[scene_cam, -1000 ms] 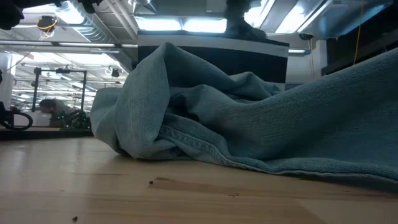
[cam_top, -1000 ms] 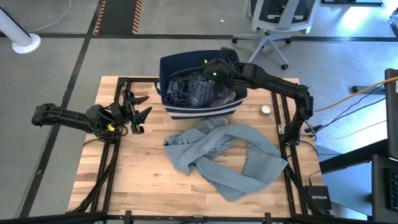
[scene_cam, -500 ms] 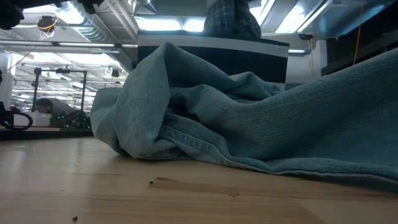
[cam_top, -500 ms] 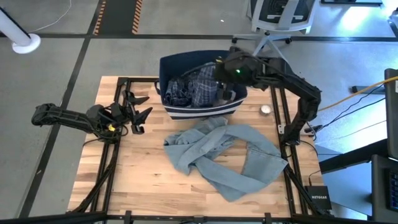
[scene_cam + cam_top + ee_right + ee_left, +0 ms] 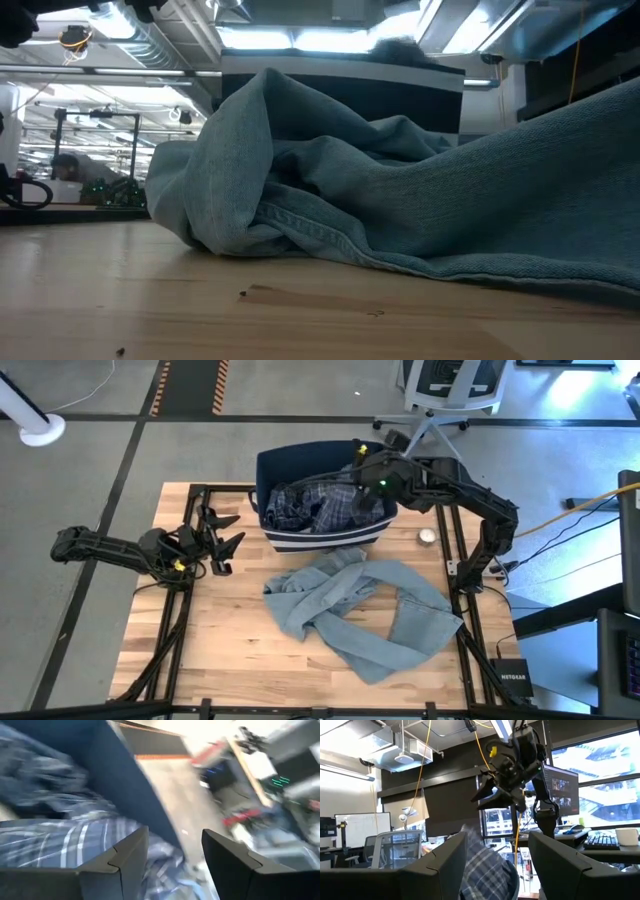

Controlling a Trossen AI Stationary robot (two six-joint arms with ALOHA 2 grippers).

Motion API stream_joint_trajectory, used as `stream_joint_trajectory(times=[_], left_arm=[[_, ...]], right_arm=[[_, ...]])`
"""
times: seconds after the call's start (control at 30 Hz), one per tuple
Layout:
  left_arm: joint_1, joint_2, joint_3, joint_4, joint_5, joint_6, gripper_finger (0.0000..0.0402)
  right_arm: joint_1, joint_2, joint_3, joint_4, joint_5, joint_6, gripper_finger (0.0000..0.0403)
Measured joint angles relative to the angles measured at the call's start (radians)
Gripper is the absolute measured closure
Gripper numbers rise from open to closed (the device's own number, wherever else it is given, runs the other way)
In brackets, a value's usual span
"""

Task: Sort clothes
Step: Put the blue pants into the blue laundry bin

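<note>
i am holding my right gripper [image 5: 362, 458] above the far right corner of the navy bin [image 5: 290, 460], which is sitting at the far middle of the wooden table [image 5: 230, 630]. in my right wrist view my two dark fingers [image 5: 125, 857] are standing apart with nothing between them, so that gripper is released. below them the plaid shirt [image 5: 55, 845] is lying inside the bin [image 5: 120, 800], against its navy wall.

from above, the plaid shirt [image 5: 315, 505] is lying bunched in the bin and spilling toward its right side, over a darker cloth that i cannot make out well.

the large light grey-blue garment [image 5: 355, 610] is lying crumpled on the table just in front of the bin, spreading toward the right edge. in the low view its folds [image 5: 400, 200] are filling most of what i am seeing, resting on the wood.

my left gripper [image 5: 222, 540] is waiting over the left side of the table, well apart from the clothes, with its fingers spread wide and holding nothing. in my left wrist view my fingers [image 5: 440, 865] are framing the plaid shirt [image 5: 482, 867], and my right gripper [image 5: 495, 795] is hanging in the air above it.

a small round white object [image 5: 428, 537] is sitting on the table right of the bin.
</note>
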Motion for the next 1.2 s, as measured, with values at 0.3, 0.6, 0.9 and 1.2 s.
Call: stream_joint_trajectory(times=[0.3, 0.6, 0.9, 1.2], left_arm=[[0.0, 0.0, 0.0, -0.006, 0.0, 0.007, 0.0194], [0.0, 0.0, 0.0, -0.006, 0.0, 0.015, 0.0194], [0.0, 0.0, 0.0, -0.007, 0.0, -0.023, 0.0194], [0.0, 0.0, 0.0, -0.007, 0.0, -0.02, 0.0194]], right_arm=[[0.059, 0.001, -0.076, -0.031, -0.33, -0.024, 0.0198], [0.421, 0.001, -0.25, -0.075, -0.219, 0.074, 0.0198], [0.697, 0.001, -0.679, 0.173, -0.116, 0.389, 0.0198], [0.784, 0.002, -0.939, 0.265, -0.098, 0.598, 0.0198]])
